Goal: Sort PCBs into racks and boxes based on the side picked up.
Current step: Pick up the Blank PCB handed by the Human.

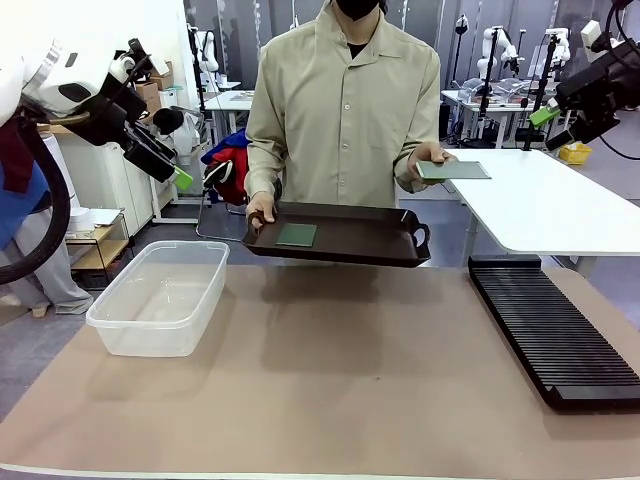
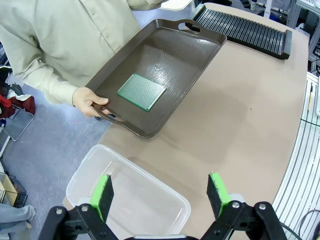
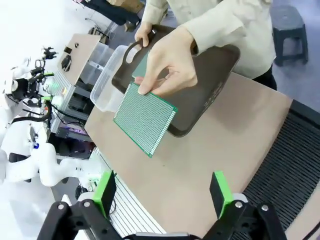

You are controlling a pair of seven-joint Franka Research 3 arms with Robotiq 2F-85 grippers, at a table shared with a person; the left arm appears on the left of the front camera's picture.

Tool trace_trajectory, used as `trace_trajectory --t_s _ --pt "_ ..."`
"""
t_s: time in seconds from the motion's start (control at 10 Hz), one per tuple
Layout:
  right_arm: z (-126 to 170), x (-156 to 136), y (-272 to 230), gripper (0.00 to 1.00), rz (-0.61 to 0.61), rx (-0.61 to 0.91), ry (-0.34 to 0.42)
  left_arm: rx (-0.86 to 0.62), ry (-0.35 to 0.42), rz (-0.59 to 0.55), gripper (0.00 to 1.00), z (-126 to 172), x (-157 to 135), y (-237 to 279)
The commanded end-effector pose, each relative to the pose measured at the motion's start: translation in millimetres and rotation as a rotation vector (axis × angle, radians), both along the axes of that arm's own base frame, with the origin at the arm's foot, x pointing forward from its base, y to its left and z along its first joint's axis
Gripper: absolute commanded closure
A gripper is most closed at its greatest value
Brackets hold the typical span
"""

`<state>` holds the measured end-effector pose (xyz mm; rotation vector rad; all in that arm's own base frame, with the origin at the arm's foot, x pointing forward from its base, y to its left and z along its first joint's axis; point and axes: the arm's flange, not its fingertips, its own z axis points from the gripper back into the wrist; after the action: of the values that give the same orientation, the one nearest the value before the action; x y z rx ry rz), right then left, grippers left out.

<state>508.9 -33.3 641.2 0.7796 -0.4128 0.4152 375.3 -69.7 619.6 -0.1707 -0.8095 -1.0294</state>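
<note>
A person holds a dark brown tray (image 1: 350,248) over the table's far edge with one hand; one green PCB (image 1: 297,235) (image 2: 141,91) lies flat in it. The person's other hand (image 3: 170,62) holds a second green PCB (image 1: 453,171) (image 3: 145,118) out level toward the right. My left gripper (image 1: 180,180) (image 2: 161,192) hangs open high at the left, above the clear plastic box (image 1: 160,295) (image 2: 125,195). My right gripper (image 1: 545,115) (image 3: 162,190) is open, raised at the far right, apart from the held board. The black slotted rack (image 1: 555,330) (image 2: 245,32) (image 3: 290,165) lies on the right.
A white table (image 1: 560,205) stands behind the rack at the right. The tan table top (image 1: 340,380) spreads between box and rack. Shelves and a stool stand off to the left behind the box.
</note>
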Motion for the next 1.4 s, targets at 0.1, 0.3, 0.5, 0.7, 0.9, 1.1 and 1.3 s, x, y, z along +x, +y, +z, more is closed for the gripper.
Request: trace_trajectory --t_s 0.1,0.3,0.5,0.7,0.9,1.1,1.3 --pt "3.3 -10.8 12.8 0.0 0.031 -0.013 -0.006 0.009 0.005 -0.017 0.0 -0.6 0.0 1.4" --pt "3.3 -10.8 12.8 0.0 0.031 -0.013 -0.006 0.009 0.005 -0.017 0.0 -0.6 0.0 1.4" --pt "3.3 -10.8 12.8 0.0 0.031 -0.013 -0.006 0.009 0.005 -0.017 0.0 -0.6 0.0 1.4" --pt "5.3 3.7 11.5 0.0 -0.005 0.029 0.067 0.009 0.005 -0.017 0.0 -0.6 0.0 1.4" --pt "-2.1 23.1 5.9 0.0 -0.071 0.093 0.162 0.009 0.005 -0.017 0.0 -0.6 0.0 1.4" --pt "-5.4 38.4 0.4 0.0 -0.12 0.143 0.261 0.009 0.005 -0.017 0.0 -0.6 0.0 1.4" --pt "-21.3 54.4 -3.8 0.0 -0.19 0.21 0.371 0.009 0.005 -0.017 0.0 -0.6 0.0 1.4"
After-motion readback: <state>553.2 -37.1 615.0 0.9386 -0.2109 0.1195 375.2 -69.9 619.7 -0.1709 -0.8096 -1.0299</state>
